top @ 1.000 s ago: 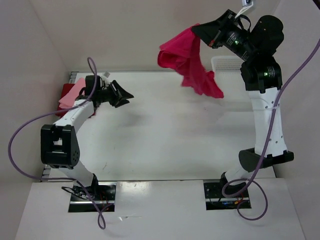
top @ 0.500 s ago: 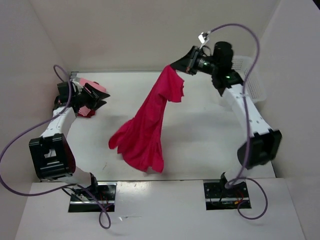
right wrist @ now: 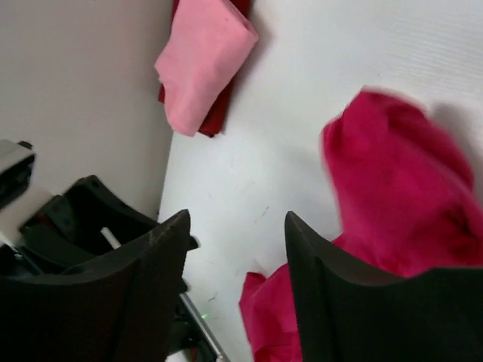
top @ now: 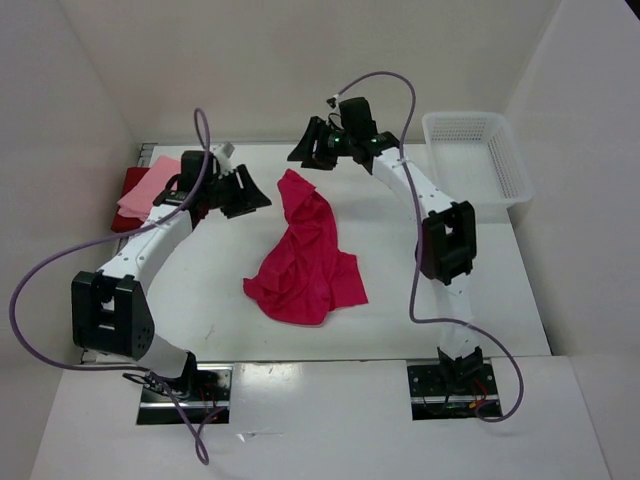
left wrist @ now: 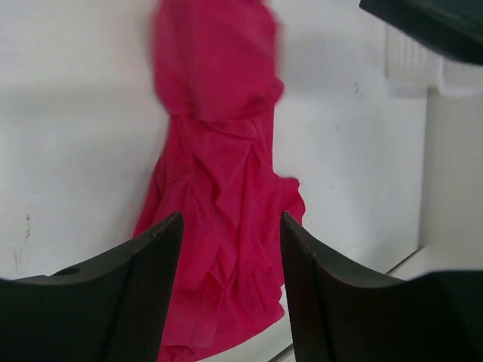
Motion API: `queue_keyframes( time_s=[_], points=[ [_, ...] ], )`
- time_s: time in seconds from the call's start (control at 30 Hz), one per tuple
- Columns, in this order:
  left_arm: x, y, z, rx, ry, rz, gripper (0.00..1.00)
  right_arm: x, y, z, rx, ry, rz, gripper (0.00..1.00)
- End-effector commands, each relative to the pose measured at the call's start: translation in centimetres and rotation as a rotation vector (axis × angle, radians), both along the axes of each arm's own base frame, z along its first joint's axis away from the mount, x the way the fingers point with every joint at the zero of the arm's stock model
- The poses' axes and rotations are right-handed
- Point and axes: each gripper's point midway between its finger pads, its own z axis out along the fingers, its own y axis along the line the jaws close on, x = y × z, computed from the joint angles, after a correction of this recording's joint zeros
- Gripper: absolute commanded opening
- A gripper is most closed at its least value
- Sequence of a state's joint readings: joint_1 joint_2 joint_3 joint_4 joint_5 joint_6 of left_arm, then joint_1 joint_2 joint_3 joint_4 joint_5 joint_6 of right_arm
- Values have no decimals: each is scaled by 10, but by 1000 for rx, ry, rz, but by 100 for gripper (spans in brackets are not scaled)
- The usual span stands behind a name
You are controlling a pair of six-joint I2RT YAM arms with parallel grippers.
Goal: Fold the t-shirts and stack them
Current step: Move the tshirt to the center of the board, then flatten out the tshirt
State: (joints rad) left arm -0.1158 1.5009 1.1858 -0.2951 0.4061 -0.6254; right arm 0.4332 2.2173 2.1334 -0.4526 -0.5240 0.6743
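The bright magenta t-shirt lies crumpled and lengthwise on the middle of the table, also in the left wrist view and the right wrist view. My left gripper hovers just left of its far end, open, with nothing between the fingers. My right gripper hangs above the shirt's far end, open and empty. A folded light pink t-shirt rests on the dark red t-shirt at the far left.
A white mesh basket stands at the far right corner. White walls close in the table on three sides. The left arm shows at the lower left of the right wrist view.
My right gripper opened and let go of the magenta t-shirt, which dropped onto the table. The right arm swung left along the far side. My left gripper moved right, towards the shirt.
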Motion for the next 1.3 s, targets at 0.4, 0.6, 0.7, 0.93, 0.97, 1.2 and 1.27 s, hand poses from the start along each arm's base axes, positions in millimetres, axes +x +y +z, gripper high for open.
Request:
queue_keyframes(
  time_s=[0.4, 0.6, 0.7, 0.93, 0.97, 1.2, 1.27],
  points=[
    [-52, -41, -89, 282, 207, -291, 79, -188, -147, -127, -192, 282, -237, 21],
    [-93, -57, -113, 276, 295, -436, 80, -239, -164, -168, -197, 439, -304, 62],
    [-108, -61, -126, 327, 331, -499, 80, -244, -169, -174, -201, 461, -342, 65],
    [-119, -57, -146, 406, 364, -512, 55, -267, -163, -203, -207, 564, -281, 65],
    [-120, -59, -145, 394, 370, -510, 49, -267, -161, -204, -201, 568, -273, 64],
    [-109, -65, -129, 369, 327, -479, 8, -260, -145, -209, -157, 590, -191, 40],
    [-98, -63, -113, 341, 289, -448, 0, -246, -138, -200, -142, 553, -157, 16]
  ],
)
